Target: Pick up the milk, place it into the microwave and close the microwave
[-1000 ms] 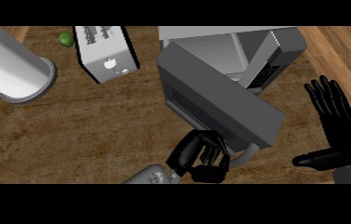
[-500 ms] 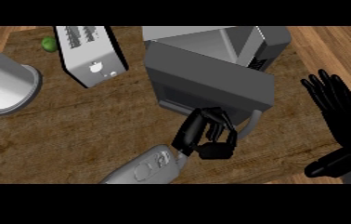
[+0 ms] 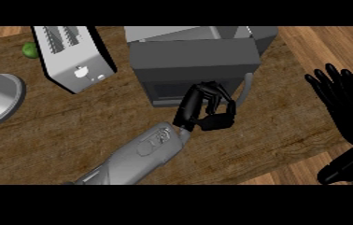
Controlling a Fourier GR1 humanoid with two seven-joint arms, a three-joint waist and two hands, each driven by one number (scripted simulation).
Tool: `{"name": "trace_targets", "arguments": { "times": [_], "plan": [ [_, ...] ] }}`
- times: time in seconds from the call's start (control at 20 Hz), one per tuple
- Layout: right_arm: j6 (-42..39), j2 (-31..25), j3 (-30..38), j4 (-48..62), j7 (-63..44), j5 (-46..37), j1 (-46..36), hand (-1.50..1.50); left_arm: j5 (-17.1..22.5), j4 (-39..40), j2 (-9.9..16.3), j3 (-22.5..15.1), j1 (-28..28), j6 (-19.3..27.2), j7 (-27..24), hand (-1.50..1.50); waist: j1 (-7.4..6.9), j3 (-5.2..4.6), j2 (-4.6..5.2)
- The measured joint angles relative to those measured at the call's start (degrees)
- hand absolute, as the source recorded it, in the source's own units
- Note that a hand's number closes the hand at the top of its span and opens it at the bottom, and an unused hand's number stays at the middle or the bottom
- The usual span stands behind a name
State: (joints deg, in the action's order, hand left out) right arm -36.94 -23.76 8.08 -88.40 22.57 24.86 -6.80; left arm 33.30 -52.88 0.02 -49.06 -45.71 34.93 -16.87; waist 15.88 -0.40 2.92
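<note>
The left hand [image 3: 210, 109], black with fingers curled and nothing visibly held, touches the front of the dark grey box-shaped microwave [image 3: 196, 63], close to the pale handle [image 3: 244, 86] at its door's right edge. The door is still partly open; no milk shows anywhere. Its grey forearm [image 3: 138, 156] comes in from the near edge across the brown wooden counter [image 3: 82, 121]. Far left stands a silver toaster [image 3: 72, 56], beside a small green fruit [image 3: 30, 50]; a grey round rim [image 3: 8, 95] shows at the left edge. At the right edge the right hand [image 3: 338, 98] rests open, fingers up.
</note>
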Motion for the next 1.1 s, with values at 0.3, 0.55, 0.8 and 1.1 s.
{"name": "trace_targets", "arguments": {
  "times": [0.3,0.55,0.8,1.1],
  "plan": [
    [-1.1,-1.0,-0.1,-0.9,-2.1,2.8,-0.6,-1.50,6.1,1.7,0.0,4.8,-2.8,0.1,-3.7,1.50,1.44,-0.13,0.96],
    [-1.7,-2.0,0.2,-1.7,-3.5,4.9,-1.4,-1.50,9.2,3.6,0.0,6.4,-4.2,-0.2,-6.6,1.50,2.51,-0.05,1.30],
    [-2.2,-3.2,0.5,-2.7,-4.8,6.8,-2.3,-1.50,11.6,4.1,0.0,6.6,-4.1,-0.1,-9.5,1.50,3.20,0.03,1.28],
    [-2.2,-4.2,1.0,-3.5,-6.0,8.9,-3.6,-1.50,13.6,4.6,-0.1,6.3,-4.2,-0.2,-12.6,1.50,3.58,0.13,1.47]
  ]
}}
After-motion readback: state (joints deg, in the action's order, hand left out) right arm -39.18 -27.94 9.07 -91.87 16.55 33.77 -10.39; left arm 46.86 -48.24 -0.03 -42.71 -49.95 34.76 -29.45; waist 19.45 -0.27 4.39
